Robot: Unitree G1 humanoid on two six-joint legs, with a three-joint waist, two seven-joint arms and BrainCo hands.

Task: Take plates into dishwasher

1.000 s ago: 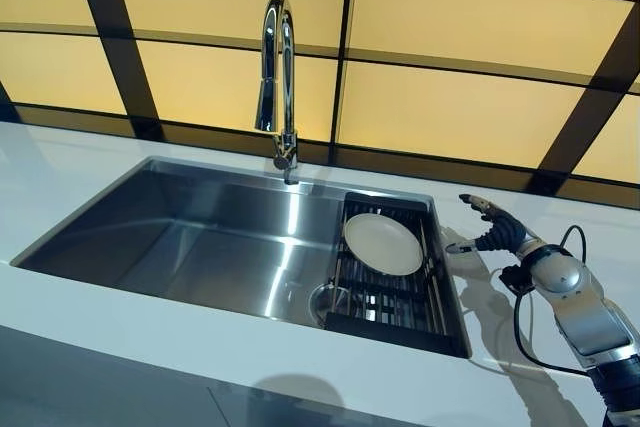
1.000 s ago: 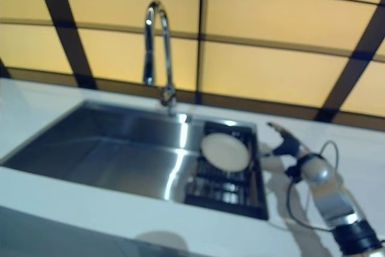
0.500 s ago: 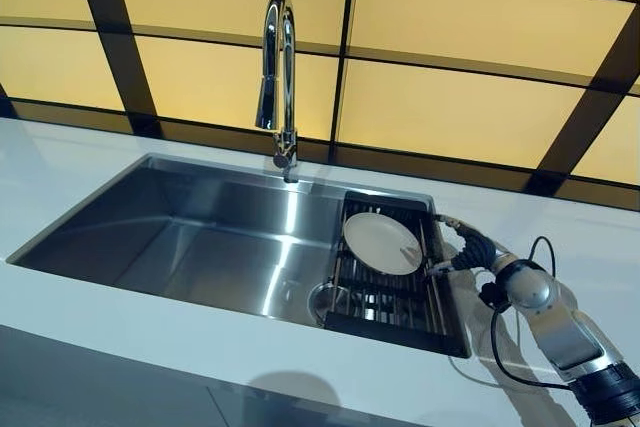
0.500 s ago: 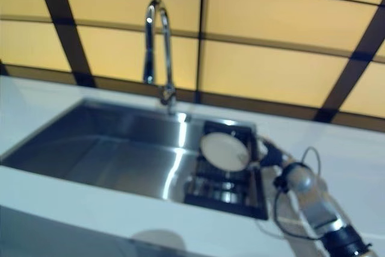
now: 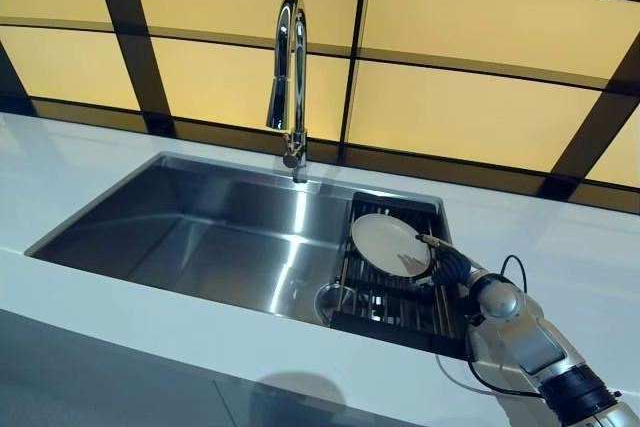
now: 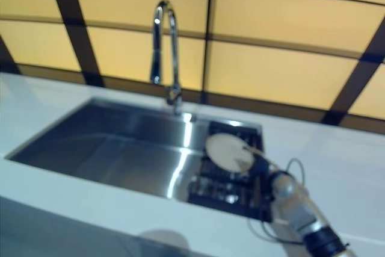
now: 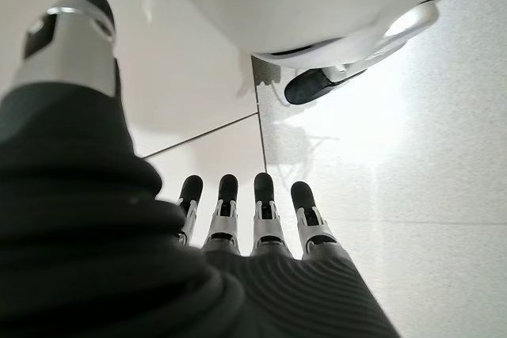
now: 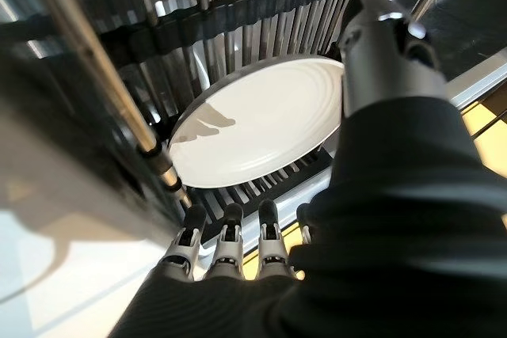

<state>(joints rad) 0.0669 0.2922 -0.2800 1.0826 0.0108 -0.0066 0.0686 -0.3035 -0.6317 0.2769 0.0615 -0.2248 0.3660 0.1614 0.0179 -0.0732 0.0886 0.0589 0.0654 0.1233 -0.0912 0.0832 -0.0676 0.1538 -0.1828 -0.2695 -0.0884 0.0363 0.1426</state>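
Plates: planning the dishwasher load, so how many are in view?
1: a round white plate on the black drying rack at the steel sink's right end. None seems hidden.

The two eye views look down from the head, from slightly different spots, at the sink (image 5: 190, 237), tap (image 5: 290, 77), rack (image 5: 395, 292) and right hand (image 5: 450, 267), all some way off. The right wrist view looks along the right hand from very close, fingers (image 8: 230, 235) toward the plate (image 8: 261, 120) just ahead; it shares plate and rack with the eye views. The left wrist view looks along the left hand (image 7: 253, 219) down at the floor (image 7: 412, 164), sharing nothing with the others.
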